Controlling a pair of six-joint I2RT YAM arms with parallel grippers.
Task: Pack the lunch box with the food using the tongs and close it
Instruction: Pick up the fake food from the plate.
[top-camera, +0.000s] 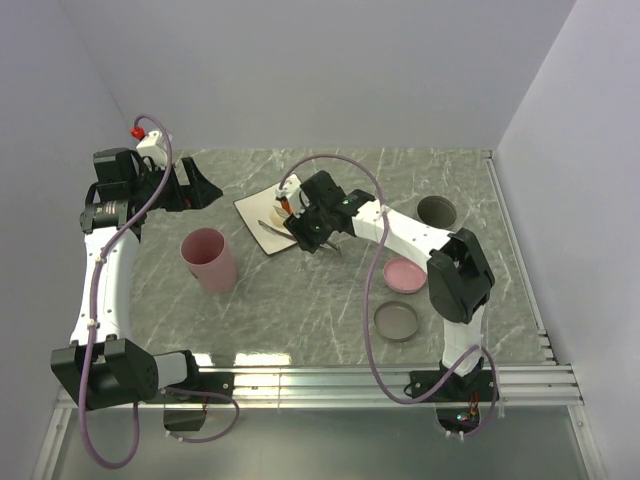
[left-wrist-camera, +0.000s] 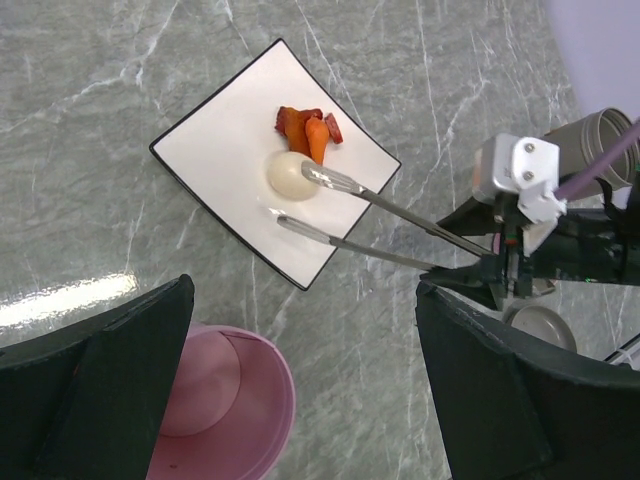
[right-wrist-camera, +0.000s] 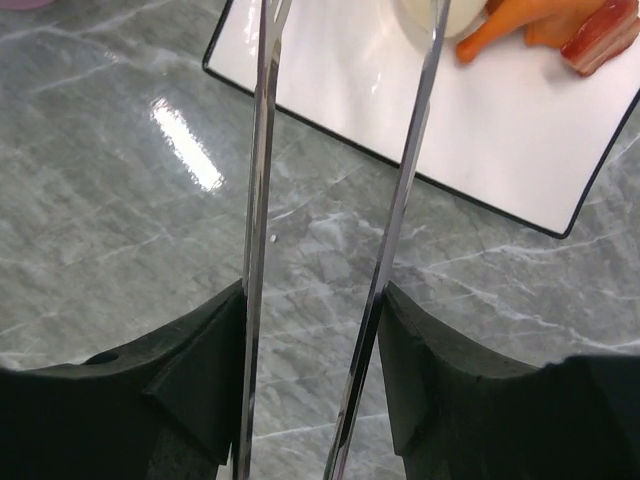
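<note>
**Tongs at the egg, nothing packed yet**

Top view: the right fingers (top-camera: 303, 238) pinch the tongs (top-camera: 272, 227), whose tips reach left over the white square plate (top-camera: 256, 208) in the middle of the bench (top-camera: 300, 300). The left fingers (top-camera: 200, 190) hang at the far left, spread and empty. The pink round container (top-camera: 208, 260), which I take for the lunch box, stands open, near and left of the plate. A pink lid (top-camera: 403, 275) and a grey round lid (top-camera: 397, 320) lie close together on the right.

Left wrist view: the white ball (left-wrist-camera: 290, 178) and the orange-brown pieces (left-wrist-camera: 308, 130) touch one another on the plate. One tong tip lies against the ball and the other rests on the plate just beside it, so the ball is not gripped. The container shows no food in the part that is visible.

Right wrist view: each finger presses on the outside of one tong arm, and the arms stand apart, pointing at the ball.

Judgement: the task is at its start. All the food lies on the plate. Each piece has to be carried across, and then the box must be closed.
</note>
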